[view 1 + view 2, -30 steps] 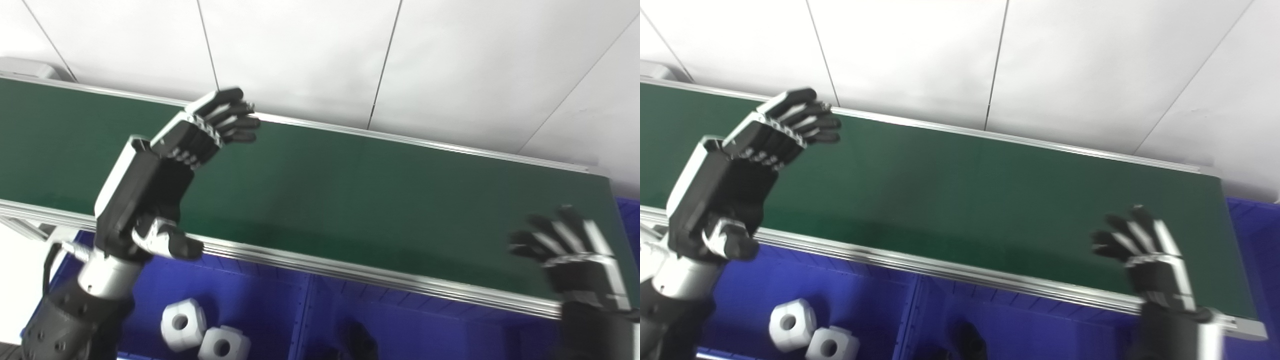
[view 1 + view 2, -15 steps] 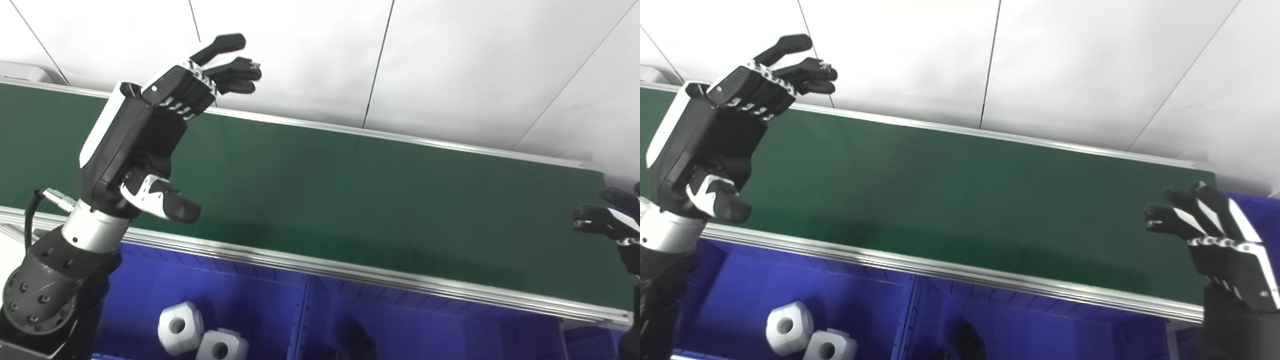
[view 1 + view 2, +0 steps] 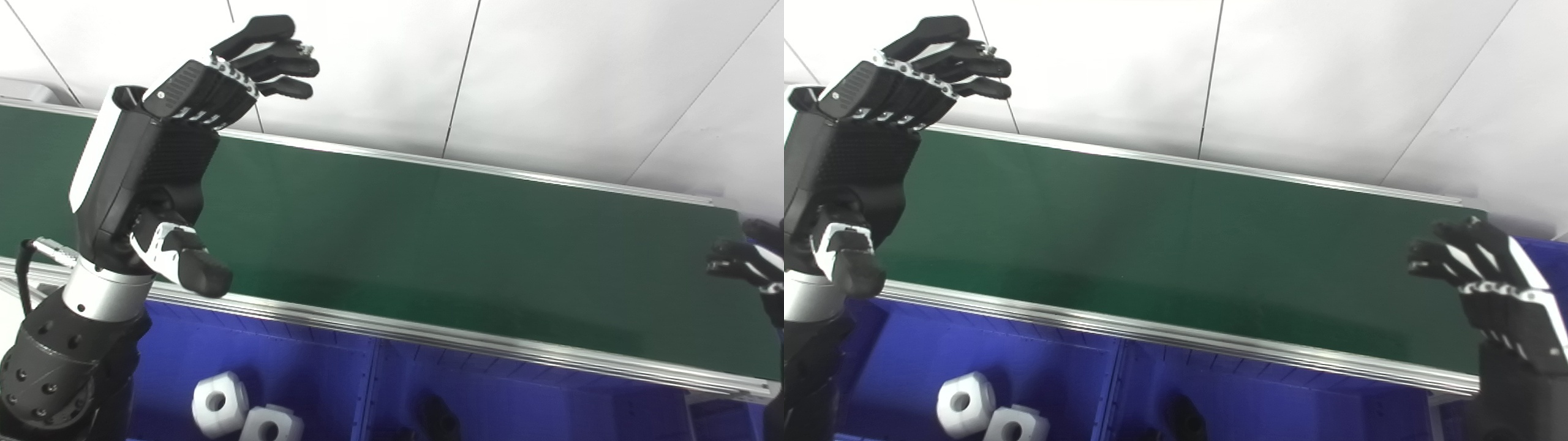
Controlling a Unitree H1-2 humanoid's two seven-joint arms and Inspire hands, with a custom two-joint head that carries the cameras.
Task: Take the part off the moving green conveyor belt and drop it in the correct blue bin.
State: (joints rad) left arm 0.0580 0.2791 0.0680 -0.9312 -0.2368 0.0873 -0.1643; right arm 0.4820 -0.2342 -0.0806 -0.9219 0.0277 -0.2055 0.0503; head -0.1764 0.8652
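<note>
Belt [image 3: 429, 245] bare; we waited.
Left hand [image 3: 153, 159] and right hand [image 3: 1488, 275] hung released, holding nothing; best kept poised above until a part arrived.

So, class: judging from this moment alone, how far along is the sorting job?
Done: two white parts lie in the left blue bin. In hand: nothing; the left hand and right hand hover open. Left: the green belt shows no part to pick.
</note>
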